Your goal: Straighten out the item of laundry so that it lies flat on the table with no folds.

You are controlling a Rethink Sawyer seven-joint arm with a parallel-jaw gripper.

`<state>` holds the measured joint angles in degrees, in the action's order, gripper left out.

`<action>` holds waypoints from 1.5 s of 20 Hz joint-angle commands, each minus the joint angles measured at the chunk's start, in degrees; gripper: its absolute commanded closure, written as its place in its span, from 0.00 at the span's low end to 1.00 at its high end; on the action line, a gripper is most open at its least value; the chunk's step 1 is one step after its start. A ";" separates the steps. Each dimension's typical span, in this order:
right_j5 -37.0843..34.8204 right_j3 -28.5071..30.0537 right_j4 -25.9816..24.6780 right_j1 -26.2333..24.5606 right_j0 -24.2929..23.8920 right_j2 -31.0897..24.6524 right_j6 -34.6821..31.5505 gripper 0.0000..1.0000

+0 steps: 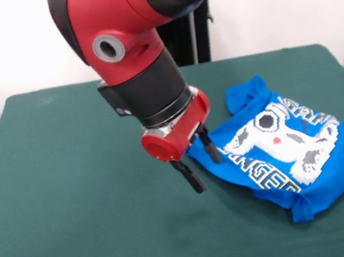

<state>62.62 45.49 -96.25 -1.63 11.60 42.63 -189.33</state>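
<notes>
Mostly unflattened: T-shirt (294,147) beside my hand (204,166) lies rumpled on bench (74,217), folds remain; hand's fingers spread, holding nothing I can see.

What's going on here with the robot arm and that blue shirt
A red and black robot arm is working on a blue T-shirt lying on a green table. Its gripper is open, fingers hovering above the table near the shirt's edge nearest the arm. The shirt is not flat yet: it lies rumpled, with folds crossing the print.
</notes>
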 commanded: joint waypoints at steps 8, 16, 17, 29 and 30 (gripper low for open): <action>-2.59 6.41 5.36 -0.65 3.82 -4.05 -14.73 0.00; -0.62 6.79 -0.08 -5.40 6.63 -0.57 -16.50 0.00; -1.13 6.77 -0.09 -5.64 6.71 -0.53 -15.96 0.00; -12.26 8.52 5.31 -4.22 6.06 -0.29 -4.70 0.00; -12.38 8.74 5.26 -3.96 6.03 -0.27 -4.54 0.00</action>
<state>58.51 48.28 -95.59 -5.67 17.46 45.34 -189.33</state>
